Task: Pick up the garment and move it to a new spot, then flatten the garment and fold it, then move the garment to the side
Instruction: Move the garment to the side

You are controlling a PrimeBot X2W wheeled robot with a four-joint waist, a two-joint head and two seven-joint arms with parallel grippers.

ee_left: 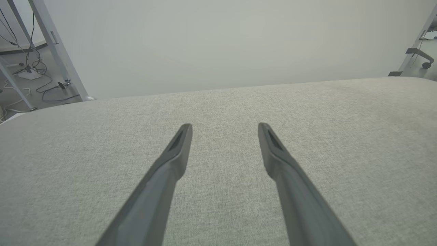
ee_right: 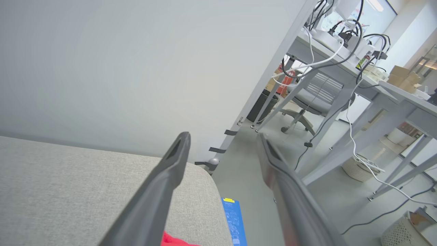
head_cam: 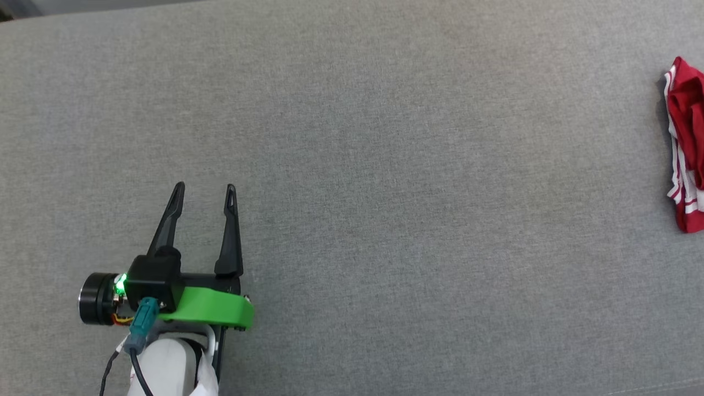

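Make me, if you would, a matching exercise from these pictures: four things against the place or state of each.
1 garment
2 left gripper
3 right gripper
4 blue sheet

a on the floor beside the cushion
b open over the bare cushion
c lying at the head view's right edge
d open, pointing past the cushion's corner

Pairs: 1-c, 2-b, 3-d, 4-a

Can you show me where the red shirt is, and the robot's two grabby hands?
garment [head_cam: 690,110]: head view, far right edge, on its red cloth.
left gripper [head_cam: 205,188]: head view, midway between its two fingertips.
right gripper [ee_right: 223,136]: right wrist view, midway between its two fingertips.
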